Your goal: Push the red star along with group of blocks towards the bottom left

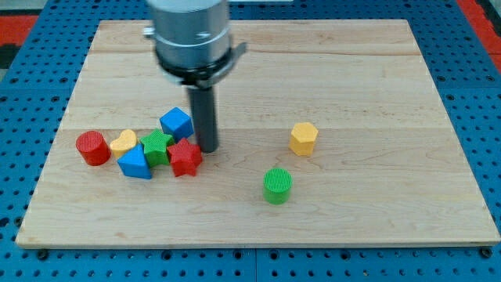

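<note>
Looking over the wooden board (376,70), you see it mostly bare. My tip (207,148), a plain rod with no fingers and holding nothing, touches the red star block (185,157) at the cluster's right edge. The near-left corner remains well apart: pushing barely begun.

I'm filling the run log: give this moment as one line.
my tip: touching red star, on its right | cluster: blue cube, green star, blue block | phase: push starting
</note>
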Action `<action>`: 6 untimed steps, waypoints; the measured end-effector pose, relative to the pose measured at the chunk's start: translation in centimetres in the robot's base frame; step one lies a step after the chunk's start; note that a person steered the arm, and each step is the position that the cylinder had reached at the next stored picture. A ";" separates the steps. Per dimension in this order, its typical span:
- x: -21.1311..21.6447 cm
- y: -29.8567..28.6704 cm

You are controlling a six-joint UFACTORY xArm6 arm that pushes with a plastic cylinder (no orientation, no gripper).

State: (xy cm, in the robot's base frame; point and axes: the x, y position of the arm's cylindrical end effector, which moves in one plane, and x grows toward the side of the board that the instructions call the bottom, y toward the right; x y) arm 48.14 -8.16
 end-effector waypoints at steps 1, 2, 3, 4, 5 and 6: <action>0.3 -6.5; 0.9 -8.8; -1.1 -5.9; -2.1 0.1; 1.5 4.9; 4.0 1.4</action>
State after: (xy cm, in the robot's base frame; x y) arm 52.17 -6.75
